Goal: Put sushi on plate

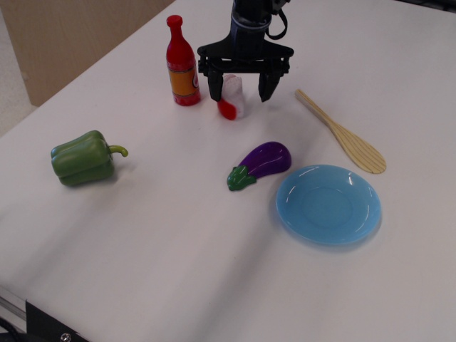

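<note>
The sushi [231, 101], a small white block with a red topping, lies on the white table at the back, right of the red bottle. My black gripper [239, 91] hangs over it, open, with the left finger [212, 87] just left of the sushi and the right finger [265, 86] well to its right. The sushi sits between the fingers, close to the left one. The light blue plate [328, 205] lies empty at the front right, well apart from the gripper.
A red bottle [182, 65] stands just left of the gripper. A purple eggplant [261, 163] lies between the sushi and the plate. A wooden spoon [343, 133] lies at the right. A green pepper [84, 158] lies at the left.
</note>
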Controlling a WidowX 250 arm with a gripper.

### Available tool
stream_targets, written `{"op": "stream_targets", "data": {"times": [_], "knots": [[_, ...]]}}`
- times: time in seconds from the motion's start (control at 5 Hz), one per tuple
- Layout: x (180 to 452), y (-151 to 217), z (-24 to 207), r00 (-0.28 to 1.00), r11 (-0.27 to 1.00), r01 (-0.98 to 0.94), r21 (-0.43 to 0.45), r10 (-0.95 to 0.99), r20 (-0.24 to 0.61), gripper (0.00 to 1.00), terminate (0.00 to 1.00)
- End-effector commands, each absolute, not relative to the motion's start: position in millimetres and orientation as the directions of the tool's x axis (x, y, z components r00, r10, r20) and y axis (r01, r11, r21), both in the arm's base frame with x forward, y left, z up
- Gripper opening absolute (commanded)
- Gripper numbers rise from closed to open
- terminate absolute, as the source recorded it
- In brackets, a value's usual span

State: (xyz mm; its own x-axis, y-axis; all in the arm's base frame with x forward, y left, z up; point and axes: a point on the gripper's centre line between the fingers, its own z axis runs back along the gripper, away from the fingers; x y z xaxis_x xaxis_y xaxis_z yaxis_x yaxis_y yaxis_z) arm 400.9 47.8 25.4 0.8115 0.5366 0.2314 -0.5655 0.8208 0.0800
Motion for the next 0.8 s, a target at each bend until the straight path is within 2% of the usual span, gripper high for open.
{"op": "stream_targets", "data": {"times": [0.0,0.6], "knots": [[404.3,52.1,40.4,0.799,0.819,-0.571,0.059,0.539,0.266,1.00,0.00],[403.8,58.8,41.5,0.748,0.772,-0.633,0.062,0.589,0.306,1.00,0.00]]}}
